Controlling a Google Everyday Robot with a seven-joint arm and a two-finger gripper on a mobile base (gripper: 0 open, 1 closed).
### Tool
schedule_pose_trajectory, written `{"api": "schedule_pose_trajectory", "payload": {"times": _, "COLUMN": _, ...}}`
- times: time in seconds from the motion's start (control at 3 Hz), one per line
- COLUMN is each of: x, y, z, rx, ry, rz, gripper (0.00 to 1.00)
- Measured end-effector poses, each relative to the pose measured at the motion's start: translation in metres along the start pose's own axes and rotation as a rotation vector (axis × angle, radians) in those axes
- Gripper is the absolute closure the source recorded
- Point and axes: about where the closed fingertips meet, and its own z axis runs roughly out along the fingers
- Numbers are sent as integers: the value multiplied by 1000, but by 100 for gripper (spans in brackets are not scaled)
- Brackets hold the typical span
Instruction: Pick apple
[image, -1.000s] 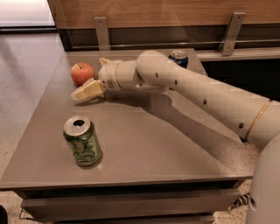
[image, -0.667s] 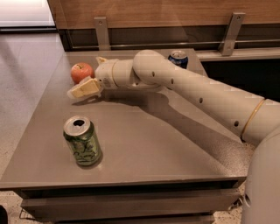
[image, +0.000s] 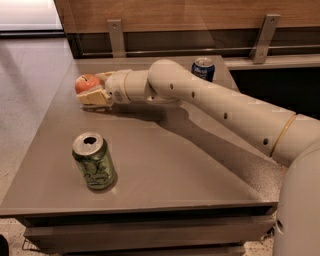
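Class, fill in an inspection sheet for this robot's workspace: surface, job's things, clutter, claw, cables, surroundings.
Surface: grey table, flat, bearing three things.
Job's things: apple, near the table's far corner at picture left.
Clutter: green can standing toward the front; blue can standing at the far edge.
Claw: claw right at the apple, with the arm stretched across the table.
Cables: nothing seen.
Surroundings: wooden wall panel with metal brackets behind; pale floor at picture left.
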Motion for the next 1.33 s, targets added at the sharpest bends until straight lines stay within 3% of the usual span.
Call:
{"api": "schedule_pose_trajectory", "payload": {"times": 0.33, "x": 0, "y": 2, "z": 3, "rx": -5, "ry": 0, "rz": -1, "gripper": 67}}
{"api": "schedule_pose_trajectory", "payload": {"times": 0.67, "x": -1, "y": 4, "z": 4, "rx": -9, "ry": -1, "rz": -1, "gripper": 91}}
{"api": "schedule_pose_trajectory", "payload": {"times": 1.0, "x": -1, "y": 6, "z": 6, "rx": -12, "ry": -1, "rz": -1, "gripper": 100}}
{"api": "schedule_pose_trajectory", "payload": {"times": 1.33, "x": -1, "y": 6, "z": 6, "rx": -12, "ry": -1, "rz": -1, "gripper": 100}}
